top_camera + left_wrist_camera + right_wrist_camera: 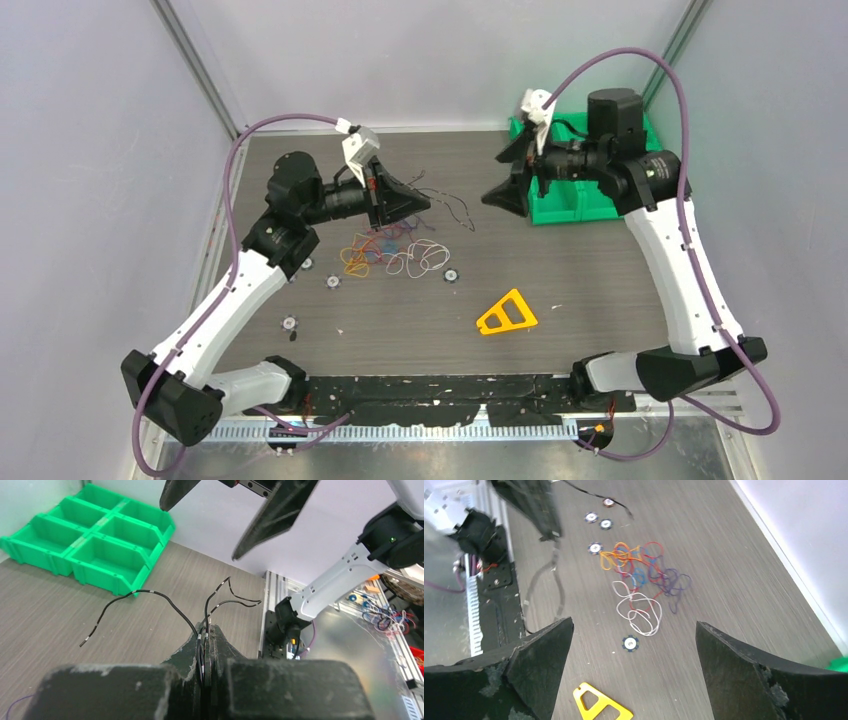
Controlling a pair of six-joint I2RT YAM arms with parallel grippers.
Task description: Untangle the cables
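Left gripper (209, 632) fully closed, pinching a bundle of thin black cables (165, 597) between the tips; strands fan out from the pinch: one long strand arcs away toward the green plastic divided bin (95, 535), two shorter ones stick up and away from it; in the top view the bundle's long axis runs roughly left-to-right across the grey wood-grain table (600, 290), pointing at the right arm; can't tell if the free ends touch the table; right gripper (634, 624) wide open, nothing between the jaws, touching nothing, facing the left gripper's tips with a gap between them; loose pile of red, blue, orange, purple and white cables (395, 250) lies flat on the table below the left gripper, loops overlapping, white at the right-arm end, orange at the left-arm end; small round blue-and-white disc (630, 643) just beside the white loops; yellow triangular plastic frame (506, 314) well apart, nearer the arm bases.
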